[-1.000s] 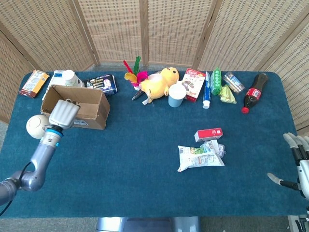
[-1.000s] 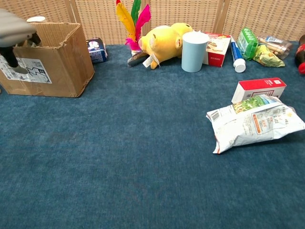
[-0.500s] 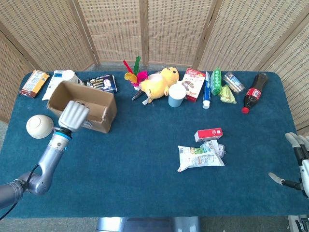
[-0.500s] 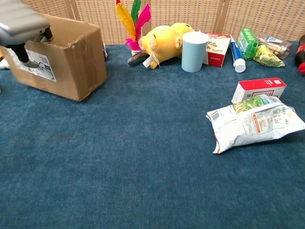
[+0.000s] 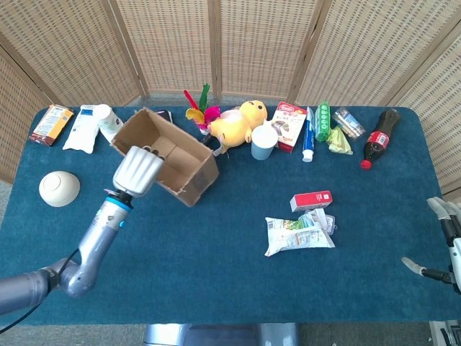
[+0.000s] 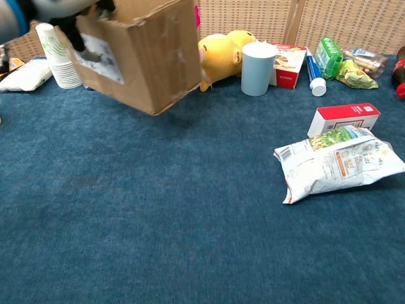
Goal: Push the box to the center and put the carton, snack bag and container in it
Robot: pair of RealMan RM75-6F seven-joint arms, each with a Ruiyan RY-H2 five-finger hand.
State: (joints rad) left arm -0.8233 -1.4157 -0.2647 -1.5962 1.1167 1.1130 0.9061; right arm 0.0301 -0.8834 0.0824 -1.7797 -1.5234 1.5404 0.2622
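The brown cardboard box (image 5: 180, 155) (image 6: 152, 57) is tilted, open side up, with its near corner raised off the blue table. My left hand (image 5: 137, 169) (image 6: 60, 9) grips its near wall at the rim. The red and white carton (image 5: 311, 200) (image 6: 347, 118) lies right of centre, and the white snack bag (image 5: 297, 234) (image 6: 335, 161) lies just in front of it. A pale blue cup-like container (image 5: 263, 141) (image 6: 259, 68) stands near the back. My right hand (image 5: 446, 238) hangs at the table's right edge, fingers apart and holding nothing.
A yellow plush toy (image 5: 241, 122) and coloured feathers (image 5: 198, 108) sit just behind the box. A stack of paper cups (image 6: 57, 57), a white pouch (image 5: 81, 128) and a white bowl (image 5: 57, 189) are at the left. A cola bottle (image 5: 378, 137) and tubes lie at back right.
My left hand has carried the box rightward from the table's left side toward the middle. The box has turned and tipped up. The paper cups behind it now show. The right hand stayed put.
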